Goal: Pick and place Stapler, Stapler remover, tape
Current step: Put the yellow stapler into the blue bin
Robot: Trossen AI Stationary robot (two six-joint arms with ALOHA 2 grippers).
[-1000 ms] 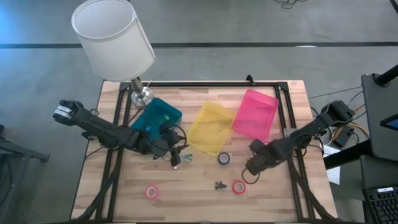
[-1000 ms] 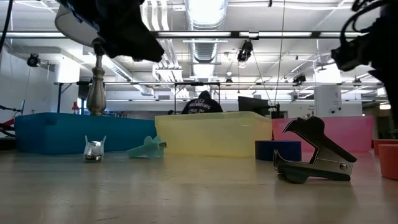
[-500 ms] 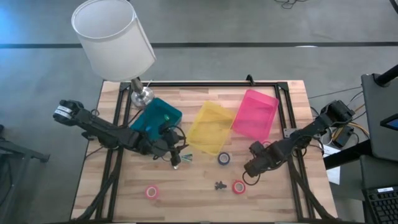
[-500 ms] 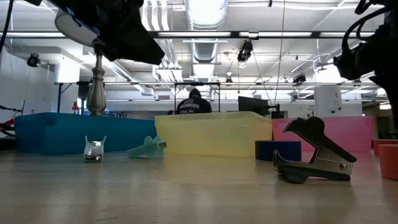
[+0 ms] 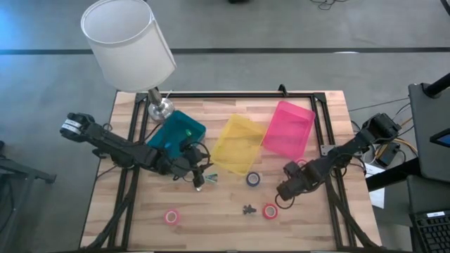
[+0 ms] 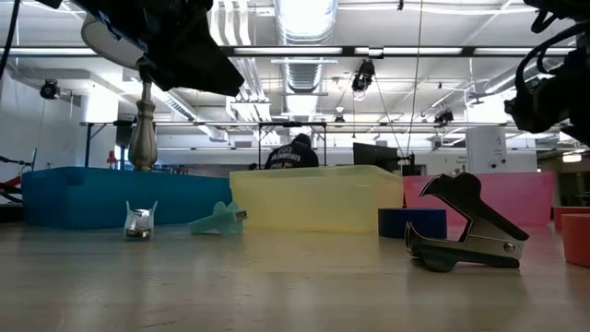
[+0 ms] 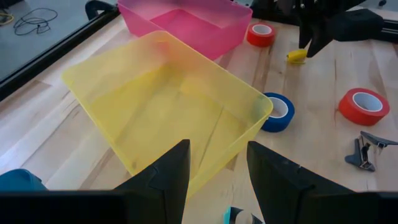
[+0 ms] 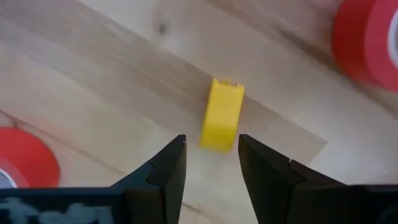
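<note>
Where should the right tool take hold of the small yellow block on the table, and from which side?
Grip the yellow block across its two long sides, near the middle, coming down from above. It lies flat, long and narrow, lined up with the gap of the open right tool. The red tape rolls lie clear of it. The left tool waits at the yellow bin.

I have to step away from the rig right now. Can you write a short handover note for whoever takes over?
Right gripper: open, just above a small yellow block-shaped stapler on the wooden table, not gripping.
Left gripper: open, empty, near the yellow plastic bin.
On the table: blue tape roll, red tape roll, pink tape roll, dark metal staple remover.
The yellow bin and the pink plastic bin look empty.
Left: everything seen here.
</note>
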